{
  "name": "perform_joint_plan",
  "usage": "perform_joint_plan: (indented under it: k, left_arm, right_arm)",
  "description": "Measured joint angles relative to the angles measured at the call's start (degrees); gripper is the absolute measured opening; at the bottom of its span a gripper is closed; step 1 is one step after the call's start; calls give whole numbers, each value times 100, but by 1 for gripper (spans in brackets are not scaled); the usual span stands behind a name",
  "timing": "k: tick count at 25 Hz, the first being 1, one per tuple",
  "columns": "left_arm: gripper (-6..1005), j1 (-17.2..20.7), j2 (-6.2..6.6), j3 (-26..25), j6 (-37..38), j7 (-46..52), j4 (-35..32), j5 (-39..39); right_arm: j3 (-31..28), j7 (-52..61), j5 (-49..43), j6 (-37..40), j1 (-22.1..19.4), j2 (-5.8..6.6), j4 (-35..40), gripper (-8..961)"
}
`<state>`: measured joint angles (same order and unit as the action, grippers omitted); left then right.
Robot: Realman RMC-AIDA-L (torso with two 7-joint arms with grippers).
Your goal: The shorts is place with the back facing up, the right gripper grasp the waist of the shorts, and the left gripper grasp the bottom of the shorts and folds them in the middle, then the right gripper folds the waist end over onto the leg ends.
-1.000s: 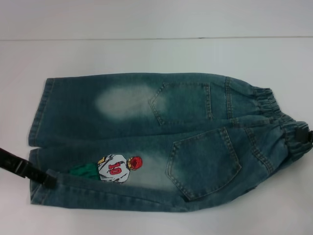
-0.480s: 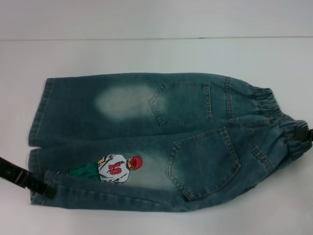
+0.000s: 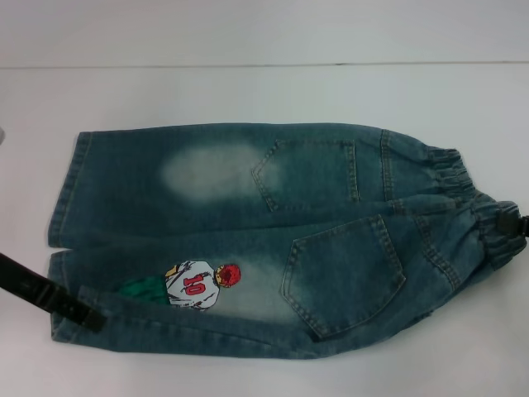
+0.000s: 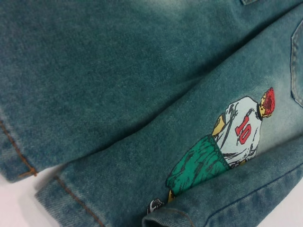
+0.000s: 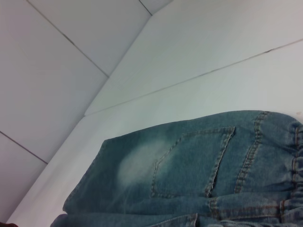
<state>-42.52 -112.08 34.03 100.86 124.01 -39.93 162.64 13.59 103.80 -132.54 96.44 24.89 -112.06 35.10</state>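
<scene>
Left gripper [image 3: 89, 318] sits at the near leg hem, on the left end of the shorts [image 3: 273, 240]; its black arm runs in from the left edge and the tip is on the denim where a strip of the near edge is turned up over the leg. It is still part open at that hem edge, though the fingers themselves are mostly hidden by cloth. Right gripper [image 3: 514, 225] is at the waist [image 3: 483, 215], on the right end; only a black piece shows against the ruffled elastic, can't tell how far the jaws are apart or if they hold the band. Shorts lie back-up across the white table [image 3: 248, 91], waist to the right, leg ends [image 3: 66, 215] to the left, both back pockets showing. Number 10 player print [image 4: 236, 135] is on the near leg, just beside the turned-up strip, in the left wrist view.
</scene>
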Motion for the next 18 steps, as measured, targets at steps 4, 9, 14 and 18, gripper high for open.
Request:
perform_joint_plan:
  k: [4, 9, 14, 18]
  left_arm:
    - [614, -31, -7, 7, 21, 0, 3, 4]
    - [612, -47, -7, 7, 1, 0, -15, -22]
    - [611, -91, -22, 7, -50, -7, 2, -28]
    - [610, -106, -48, 7, -56, -9, 1, -30]
  right_arm:
    - [-8, -4, 0, -4, -4, 0, -2, 93]
    - [-10, -9, 0, -10, -11, 0, -3, 94]
    - [7, -9, 0, -12, -11, 0, -3, 96]
    - [12, -9, 0, -12, -11, 0, -3, 97]
